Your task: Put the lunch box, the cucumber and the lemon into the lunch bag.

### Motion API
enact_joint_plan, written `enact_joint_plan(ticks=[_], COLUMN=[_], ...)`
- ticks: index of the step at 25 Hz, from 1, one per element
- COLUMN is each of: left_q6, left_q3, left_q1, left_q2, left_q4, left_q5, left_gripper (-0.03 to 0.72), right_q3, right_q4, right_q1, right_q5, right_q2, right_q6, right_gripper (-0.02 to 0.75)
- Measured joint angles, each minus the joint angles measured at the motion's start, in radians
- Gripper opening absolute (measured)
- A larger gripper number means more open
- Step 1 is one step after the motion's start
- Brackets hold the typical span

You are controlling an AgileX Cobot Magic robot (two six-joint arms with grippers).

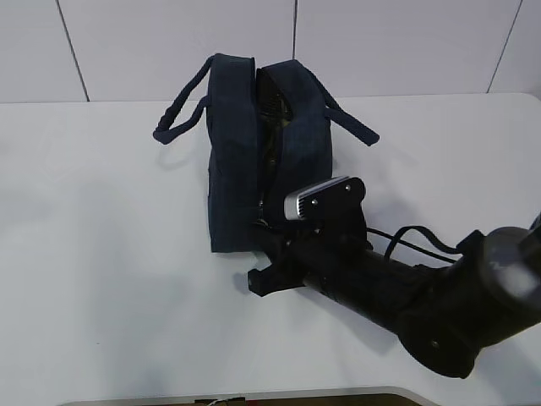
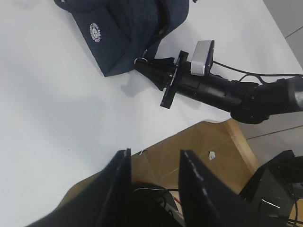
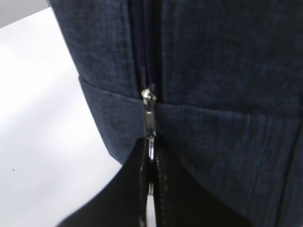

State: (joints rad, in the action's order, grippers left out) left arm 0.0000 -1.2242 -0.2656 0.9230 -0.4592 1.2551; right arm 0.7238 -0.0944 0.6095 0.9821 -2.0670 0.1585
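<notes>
A dark navy lunch bag stands upright near the middle of a white table, its top gaping and its looped handles splayed to either side. The right gripper is pinched closed on the metal zipper pull at the bag's near end. The left gripper hovers half-open and empty above the table's front edge, with the white table top and brown floor behind.

White table; pale panelled wall behind; brown floor below.
</notes>
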Motion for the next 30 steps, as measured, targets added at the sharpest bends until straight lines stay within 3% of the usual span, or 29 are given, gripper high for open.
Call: enact_joint_plan(ticks=[9,30], left_q6=[0.0,0.072], left_q3=[0.022,0.297], left_q1=[0.0,0.0], left_q2=[0.0,0.0], left_q4=[0.0,0.0], left_q5=[0.0,-0.03], left_gripper=[0.245,0.245], right_q3=[0.0,0.0], right_q4=[-0.05,-0.092], right_q1=[0.0,0.0], right_q5=[-0.139,-0.434], right_q2=[0.107,0.312], right_q6=[0.003,-0.002], right_gripper=[0.005,0.005])
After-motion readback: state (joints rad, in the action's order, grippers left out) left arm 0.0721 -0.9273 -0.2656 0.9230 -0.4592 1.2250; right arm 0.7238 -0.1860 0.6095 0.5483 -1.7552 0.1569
